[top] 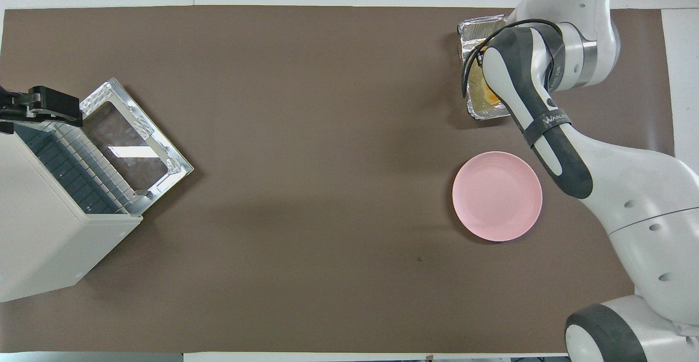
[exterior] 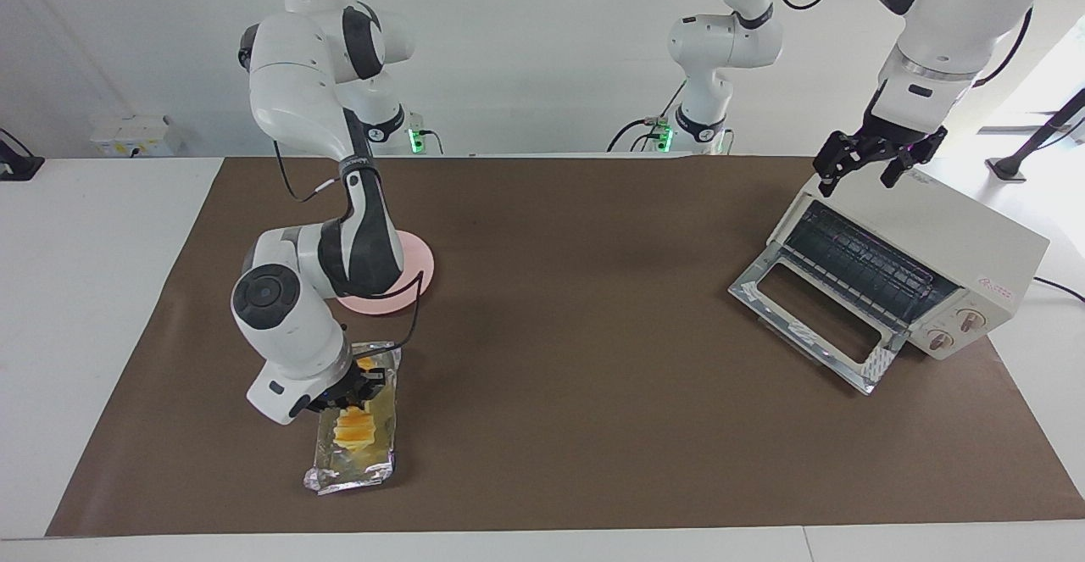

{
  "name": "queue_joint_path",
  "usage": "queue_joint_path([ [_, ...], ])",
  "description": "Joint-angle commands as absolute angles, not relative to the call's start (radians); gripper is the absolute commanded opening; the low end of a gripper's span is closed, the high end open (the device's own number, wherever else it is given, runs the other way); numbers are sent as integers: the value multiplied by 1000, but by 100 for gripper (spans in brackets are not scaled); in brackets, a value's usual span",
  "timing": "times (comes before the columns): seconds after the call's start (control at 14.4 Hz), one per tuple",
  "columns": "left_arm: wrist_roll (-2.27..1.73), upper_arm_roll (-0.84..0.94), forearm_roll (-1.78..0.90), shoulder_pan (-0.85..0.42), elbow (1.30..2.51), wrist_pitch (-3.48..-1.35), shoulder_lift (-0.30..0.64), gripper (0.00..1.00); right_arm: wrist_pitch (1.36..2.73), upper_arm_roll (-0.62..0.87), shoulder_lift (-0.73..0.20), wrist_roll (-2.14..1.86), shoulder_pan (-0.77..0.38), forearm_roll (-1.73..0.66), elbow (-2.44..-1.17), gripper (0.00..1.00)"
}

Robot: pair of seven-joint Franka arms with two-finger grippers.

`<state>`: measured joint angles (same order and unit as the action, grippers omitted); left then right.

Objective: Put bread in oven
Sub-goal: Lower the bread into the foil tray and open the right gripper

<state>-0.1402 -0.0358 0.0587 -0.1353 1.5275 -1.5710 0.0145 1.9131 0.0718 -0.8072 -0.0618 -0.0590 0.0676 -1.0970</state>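
Observation:
The bread (exterior: 354,429), a small ridged yellow-orange loaf, is down inside the silver foil tray (exterior: 349,470), with my right gripper (exterior: 356,401) shut on its middle. In the overhead view the right arm covers most of the tray (top: 480,28), and only a sliver of the bread (top: 490,97) shows. The cream-white oven (exterior: 949,244) stands at the left arm's end of the table with its glass door (exterior: 814,325) dropped open. My left gripper (exterior: 873,164) waits open over the oven's top edge, holding nothing.
A round pink plate (top: 497,195) lies nearer to the robots than the foil tray, partly covered by the right arm in the facing view. A brown mat (exterior: 593,358) covers the table between the tray and the oven (top: 49,231).

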Motion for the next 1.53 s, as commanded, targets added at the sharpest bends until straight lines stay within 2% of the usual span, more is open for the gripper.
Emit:
queue_joint_path([
  [0.0, -140, -34, 44, -127, 1551, -1565, -8, 100, 1937, 80, -828, -58, -75, 72, -1068, 0],
  [0.07, -140, -34, 44, -127, 1551, -1563, -8, 100, 1937, 80, -827, -25, -77, 71, -1069, 0],
  [0.14, -140, -34, 44, -127, 1552, -1563, -8, 100, 1936, 80, -825, -20, -78, 69, -1069, 39],
  [0.28, -140, -34, 44, -127, 1551, -1565, -8, 100, 1931, 80, -818, -21, -71, 72, -1069, 97],
  [0.35, -140, -34, 44, -127, 1551, -1563, -8, 100, 1925, 80, -812, -28, -61, 80, -1074, 100],
  [0.9, -140, -34, 44, -127, 1551, -1563, -8, 100, 1887, 74, -793, -109, -12, 147, -1089, 100],
  [1.46, -141, -34, 44, -127, 1552, -1563, -8, 100, 2014, 75, -778, -138, 37, 108, -1189, 81],
])
